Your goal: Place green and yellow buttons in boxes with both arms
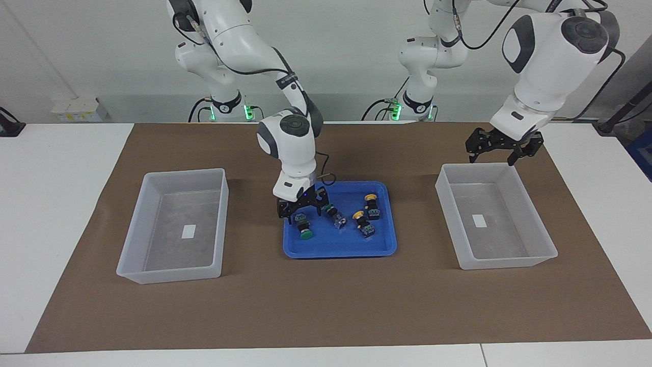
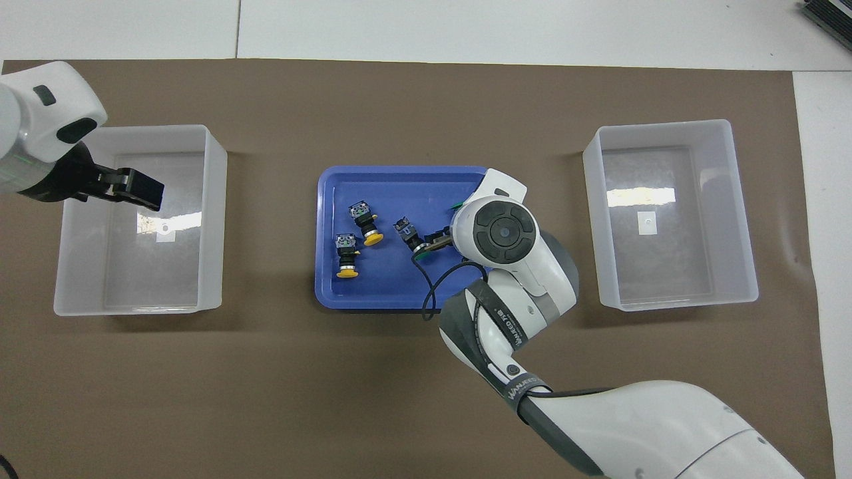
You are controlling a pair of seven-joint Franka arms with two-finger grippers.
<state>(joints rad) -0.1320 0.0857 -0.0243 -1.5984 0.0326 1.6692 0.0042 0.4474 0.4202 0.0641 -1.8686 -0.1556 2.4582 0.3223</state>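
Four buttons are being kept in the blue tray [image 1: 379,248]: the green button [image 1: 304,227] directly under the right end effector [image 1: 301,207], which is spread open, another green one [image 1: 334,214] and two yellow ones [image 1: 363,223] beside it. The left end effector [image 1: 496,148], released, is being held over a box's [image 1: 535,260] edge; the other box [image 1: 133,270] is standing at the right arm's end of the bench.

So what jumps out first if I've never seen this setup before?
Probably the blue tray at the middle of the brown mat, holding four small buttons, two green-capped and two yellow-capped. The right gripper hangs open just over one green button in it. The left gripper hovers open over one bin; both bins hold no buttons.
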